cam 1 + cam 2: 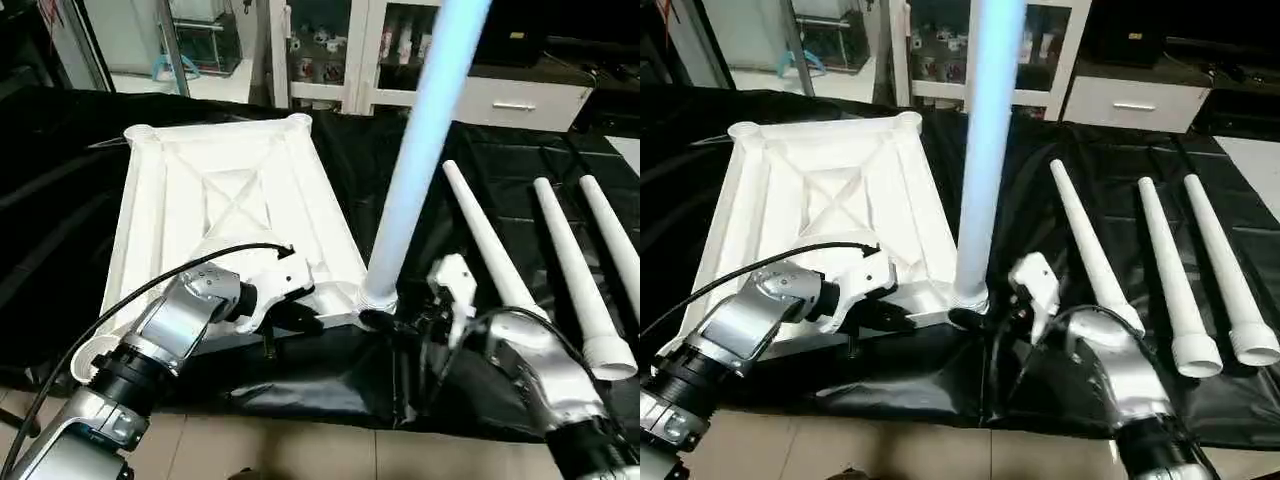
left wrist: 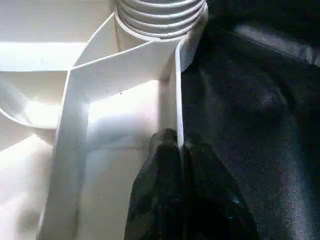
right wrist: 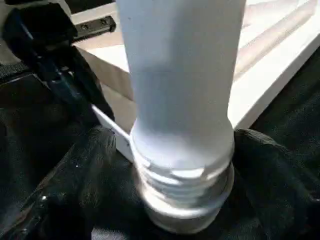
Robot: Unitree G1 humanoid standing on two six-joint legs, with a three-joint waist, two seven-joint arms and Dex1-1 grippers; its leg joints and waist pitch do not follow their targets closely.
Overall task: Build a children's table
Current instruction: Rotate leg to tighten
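Note:
The white tabletop lies ribbed side up on the black cover. One white leg stands upright in its near right corner socket. My left gripper is shut on the tabletop's near rim, just left of that socket. My right gripper is shut on the upright leg's ribbed base, one black finger on each side of it. Three more legs lie side by side on the cover to the right.
The black-covered work surface ends close to me, with tiled floor below its front edge. A black cable arches over my left forearm. White cabinets stand behind the table.

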